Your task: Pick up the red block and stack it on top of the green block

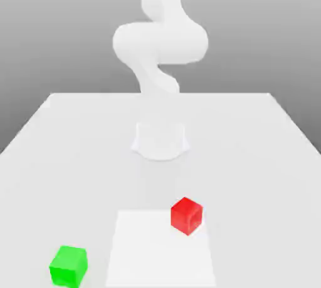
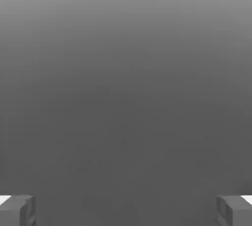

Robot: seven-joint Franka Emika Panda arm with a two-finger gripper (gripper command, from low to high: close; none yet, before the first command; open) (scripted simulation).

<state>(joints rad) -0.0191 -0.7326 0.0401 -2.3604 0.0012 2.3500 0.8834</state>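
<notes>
Grey and wide apart, my jaws [image 2: 126,211] hold nothing between them. Well apart from them, the red block [image 1: 187,216], plain and bright, rests at the edge of a whiter square patch [image 1: 160,252] on the pale counter [image 1: 75,174]. Across the patch sits the matte green block [image 1: 68,267]. Behind my white arm [image 1: 160,42], a grey backdrop [image 1: 263,30] darkens downward.

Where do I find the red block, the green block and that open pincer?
Red block [image 1: 187,216]: exterior view, near the middle of the cube.
Green block [image 1: 68,267]: exterior view, near the middle of the cube.
Pincer [image 2: 126,211]: hand view, midway between its two spread fingertips.
</notes>
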